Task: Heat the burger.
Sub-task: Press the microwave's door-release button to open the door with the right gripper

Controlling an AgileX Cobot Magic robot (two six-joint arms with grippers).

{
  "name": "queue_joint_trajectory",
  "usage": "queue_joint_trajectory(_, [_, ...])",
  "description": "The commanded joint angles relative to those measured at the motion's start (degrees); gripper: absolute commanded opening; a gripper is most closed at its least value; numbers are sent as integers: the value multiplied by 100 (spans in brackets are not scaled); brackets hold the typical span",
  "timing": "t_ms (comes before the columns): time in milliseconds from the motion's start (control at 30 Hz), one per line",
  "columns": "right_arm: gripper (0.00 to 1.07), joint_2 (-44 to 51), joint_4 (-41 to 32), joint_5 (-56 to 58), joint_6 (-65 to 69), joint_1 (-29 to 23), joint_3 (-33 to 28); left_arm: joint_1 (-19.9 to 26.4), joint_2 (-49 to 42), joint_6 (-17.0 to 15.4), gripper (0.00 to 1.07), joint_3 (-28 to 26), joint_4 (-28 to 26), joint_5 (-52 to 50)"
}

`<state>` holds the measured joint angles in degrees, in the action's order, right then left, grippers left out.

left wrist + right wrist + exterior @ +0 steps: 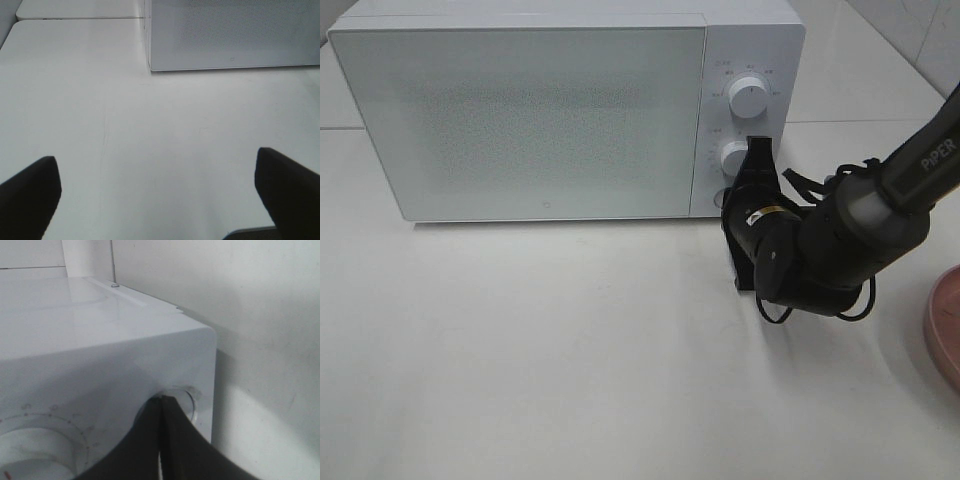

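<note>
The burger is out of view in every frame. The white microwave point(535, 115) stands at the back of the table with its door closed. My right gripper point(757, 146) is shut with nothing between its fingers, and its tips are at the control panel beside the lower knob point(734, 157). In the right wrist view the shut fingertips point(161, 400) meet a round control point(186, 396) near the panel's edge. A marked dial point(30, 445) lies beside it. My left gripper point(157, 190) is open above bare table, its dark fingers point(30, 195) far apart.
A round pink plate point(945, 325) sits at the right edge of the table, with nothing seen on the part in view. The upper dial point(750, 97) is on the microwave's panel. The table top continues behind the microwave point(270, 315).
</note>
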<state>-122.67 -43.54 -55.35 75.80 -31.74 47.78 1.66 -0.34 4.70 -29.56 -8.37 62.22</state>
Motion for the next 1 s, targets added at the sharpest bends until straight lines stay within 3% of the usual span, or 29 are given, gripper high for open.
queue_joint_trajectory(33, [0,11,-23,-212,-23,92,109,-34,-80,-46,98,0,-11,-74])
queue_joint_trajectory(1000, [0,-235,189,-1003,-298,309,1031,-34,-80,-46,98,0,-11,-74])
